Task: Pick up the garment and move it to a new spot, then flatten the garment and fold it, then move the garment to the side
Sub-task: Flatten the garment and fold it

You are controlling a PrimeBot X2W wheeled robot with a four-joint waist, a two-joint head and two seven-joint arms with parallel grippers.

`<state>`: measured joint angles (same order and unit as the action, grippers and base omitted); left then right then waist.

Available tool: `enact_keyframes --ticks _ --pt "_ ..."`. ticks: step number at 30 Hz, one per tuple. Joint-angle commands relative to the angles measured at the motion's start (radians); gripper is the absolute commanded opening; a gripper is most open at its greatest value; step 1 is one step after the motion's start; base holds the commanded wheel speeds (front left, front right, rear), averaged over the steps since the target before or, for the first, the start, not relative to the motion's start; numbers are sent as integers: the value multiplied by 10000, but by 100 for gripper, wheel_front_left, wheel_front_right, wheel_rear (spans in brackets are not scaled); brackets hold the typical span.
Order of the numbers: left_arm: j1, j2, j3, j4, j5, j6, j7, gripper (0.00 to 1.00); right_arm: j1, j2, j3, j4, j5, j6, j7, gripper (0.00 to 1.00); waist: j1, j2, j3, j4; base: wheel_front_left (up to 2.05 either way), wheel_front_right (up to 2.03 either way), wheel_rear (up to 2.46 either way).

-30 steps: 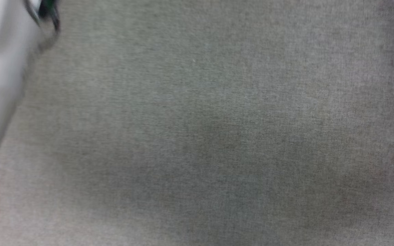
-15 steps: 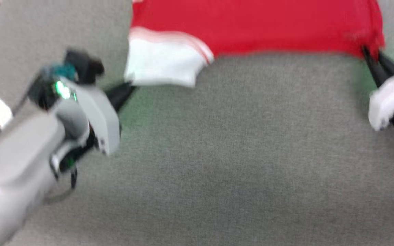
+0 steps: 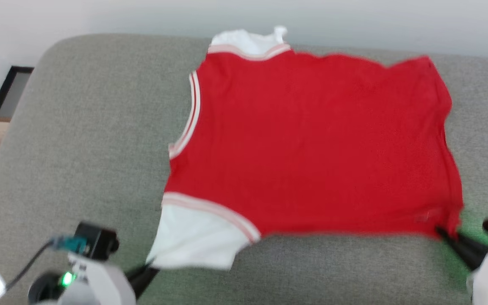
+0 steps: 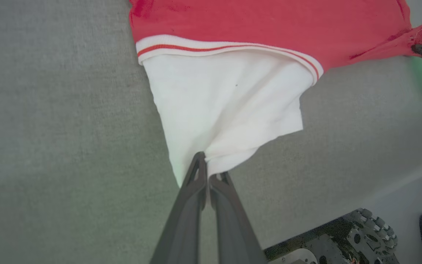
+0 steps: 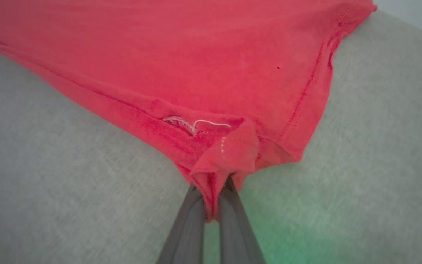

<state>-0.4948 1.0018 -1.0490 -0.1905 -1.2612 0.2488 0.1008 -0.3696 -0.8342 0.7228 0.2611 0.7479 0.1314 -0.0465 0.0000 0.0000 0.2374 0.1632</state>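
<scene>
The head camera had swung up from bare grey fabric, so the whole shirt (image 3: 311, 140) showed spread on the couch (image 3: 91, 127), the left tool (image 3: 147, 268) clamped on its white sleeve (image 3: 193, 241) and the right tool (image 3: 442, 234) on a red hem corner (image 5: 229, 154), seemingly flat enough to fold.

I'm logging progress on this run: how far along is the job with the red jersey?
Done: the garment lies spread out, nearly flat, on the grey cushion. In hand: the left gripper is shut on the white sleeve and the right gripper on the red hem corner. Left: no fold shows yet, so folding and moving it aside remain.
</scene>
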Motion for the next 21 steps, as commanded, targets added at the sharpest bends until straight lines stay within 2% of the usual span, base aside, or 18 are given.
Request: enact_keyframes --ticks 1,4,7,13,17,21 --pt "484 283 -17 -351 -271 354 -82 0 663 -128 -155 -355 132 -13 188 0 0 0 -205 -95 0 0 0" --pt "1237 686 -87 -1138 -696 979 -201 0 1818 -365 -674 -1086 88 -13 514 0 0 0 -240 -124 0 0 0" --pt "1720 1110 1 -1775 -1015 1447 -423 0 2799 -277 -1283 -1722 202 -13 799 0 0 0 -217 -166 0 0 0" --pt "964 1715 426 -2711 -605 1740 -182 0 3545 68 -2849 -2863 -220 -13 1423 0 0 0 -46 -257 0 0 0" --pt "-287 1895 726 -2874 107 1436 602 0 3036 275 -3367 -3406 -507 -13 2072 0 0 0 161 -383 0 0 0" --pt "-1582 1522 916 -2236 637 592 1393 0 2139 530 -3489 -3463 -738 -13 2689 0 0 0 395 -519 0 0 0"
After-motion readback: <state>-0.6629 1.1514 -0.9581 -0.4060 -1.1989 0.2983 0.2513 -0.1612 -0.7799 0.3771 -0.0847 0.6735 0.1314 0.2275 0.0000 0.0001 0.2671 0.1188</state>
